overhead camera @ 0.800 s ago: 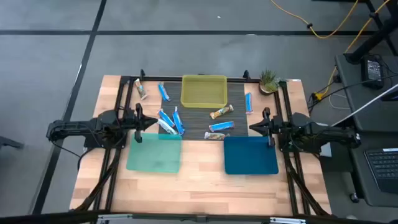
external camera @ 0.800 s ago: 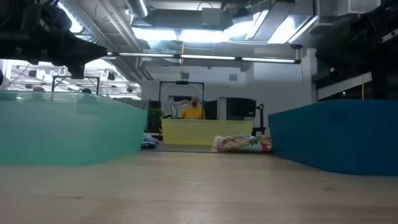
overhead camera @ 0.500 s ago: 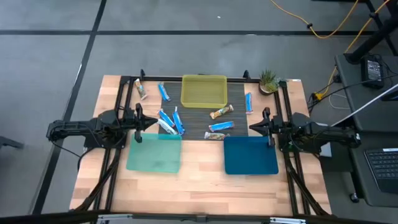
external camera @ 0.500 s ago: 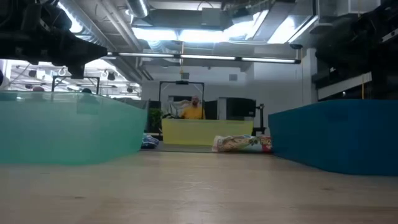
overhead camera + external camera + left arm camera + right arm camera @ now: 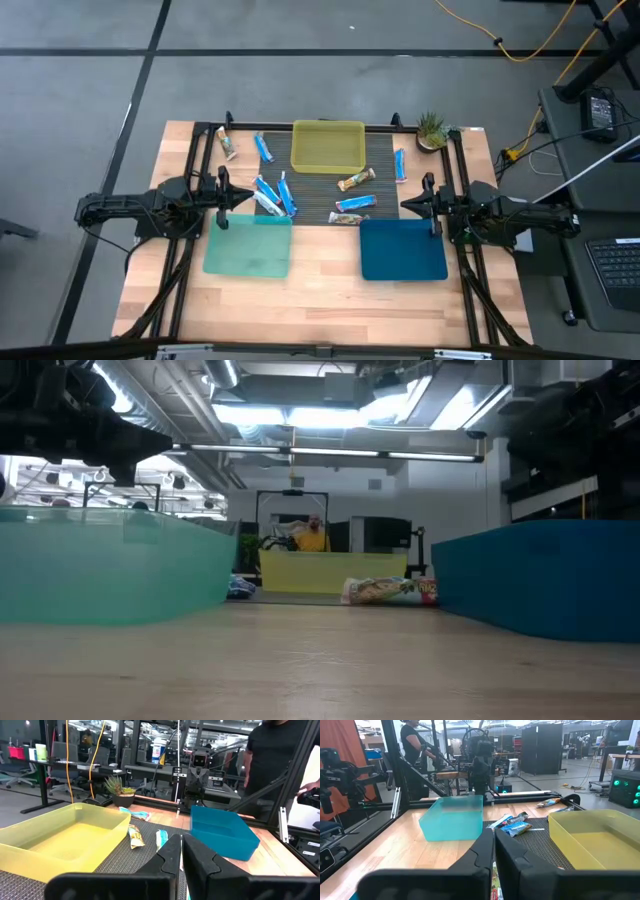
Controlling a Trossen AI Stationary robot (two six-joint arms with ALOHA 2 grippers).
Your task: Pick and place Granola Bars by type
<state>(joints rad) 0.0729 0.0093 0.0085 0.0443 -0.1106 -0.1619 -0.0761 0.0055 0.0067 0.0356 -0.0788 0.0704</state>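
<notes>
Granola Bars (image 5: 272, 193) all lie loose on or beside the dark mat (image 5: 380, 172), none in a bin yet. Relative to the yellow tray (image 5: 327, 146): 2 blue ones and 1 white one clustered at its left front, 1 blue (image 5: 263, 148) and 1 tan (image 5: 228, 146) further left, 1 orange-brown bar (image 5: 355, 180) and 1 blue bar (image 5: 355, 203) just in front, a silvery one (image 5: 347, 217) beside that, 1 blue (image 5: 399, 165) to its right. Teal bin (image 5: 248, 246) and blue bin (image 5: 402, 249) sit in front of the tray on the wood surface (image 5: 320, 295).

Change: nothing. Compared with the earlier frames, bars, bins and both arms sit identical. Left pincer (image 5: 222, 190) clenched, holding nothing, left of the cluster. Right pincer (image 5: 428, 203) clenched, holding nothing, right of the tray's front. Means sorting hasn't started; likely idle at rest pose, first pick pending.
</notes>
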